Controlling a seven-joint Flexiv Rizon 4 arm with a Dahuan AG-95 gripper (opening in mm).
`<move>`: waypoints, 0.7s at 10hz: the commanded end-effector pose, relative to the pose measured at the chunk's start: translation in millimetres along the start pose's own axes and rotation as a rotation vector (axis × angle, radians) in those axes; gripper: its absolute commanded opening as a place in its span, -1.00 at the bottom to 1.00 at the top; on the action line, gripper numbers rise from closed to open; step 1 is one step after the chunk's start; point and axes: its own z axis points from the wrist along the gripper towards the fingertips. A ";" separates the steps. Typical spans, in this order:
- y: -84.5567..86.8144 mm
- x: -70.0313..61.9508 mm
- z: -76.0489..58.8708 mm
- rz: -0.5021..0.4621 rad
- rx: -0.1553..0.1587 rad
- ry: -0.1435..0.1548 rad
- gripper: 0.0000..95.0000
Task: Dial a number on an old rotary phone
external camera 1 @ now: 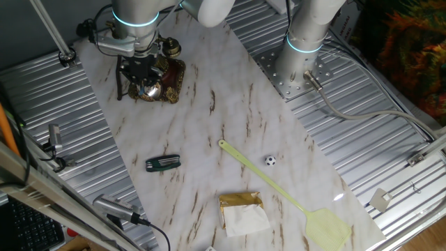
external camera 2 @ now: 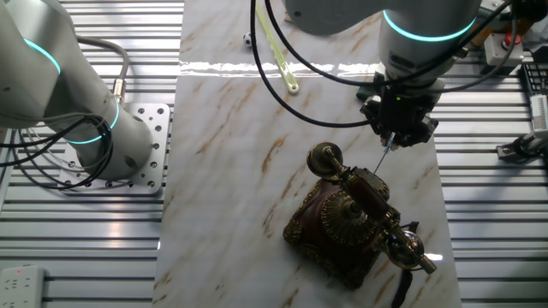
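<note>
One fixed view looks down steeply from high above the near end of the counter (external camera 1: 230, 132), taking in almost its whole marble length, with the old rotary phone (external camera 1: 155, 77) small at the far left corner. The other fixed view looks from the opposite end, closer and nearly overhead, so the phone (external camera 2: 355, 218) fills the lower right. Both share the phone, the gripper (external camera 1: 141, 75) above it (external camera 2: 398, 120), the arm's base plate (external camera 1: 293, 70) and the yellow swatter (external camera 1: 279, 192).

Fly swatter (external camera 1: 293, 199), small ball (external camera 1: 270, 160), tissue pack (external camera 1: 242, 212), multitool (external camera 1: 162, 163).
</note>
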 end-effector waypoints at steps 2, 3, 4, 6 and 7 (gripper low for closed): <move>0.1 -0.6 -1.0 0.000 -0.004 -0.001 -1.00; 0.1 -0.6 -0.9 -0.002 -0.003 -0.002 -1.00; 0.0 -0.5 -0.5 -0.004 -0.004 -0.002 -1.00; -0.4 -0.3 0.4 -0.009 -0.003 -0.002 -1.00; -0.8 0.0 1.5 -0.015 -0.002 -0.004 -1.00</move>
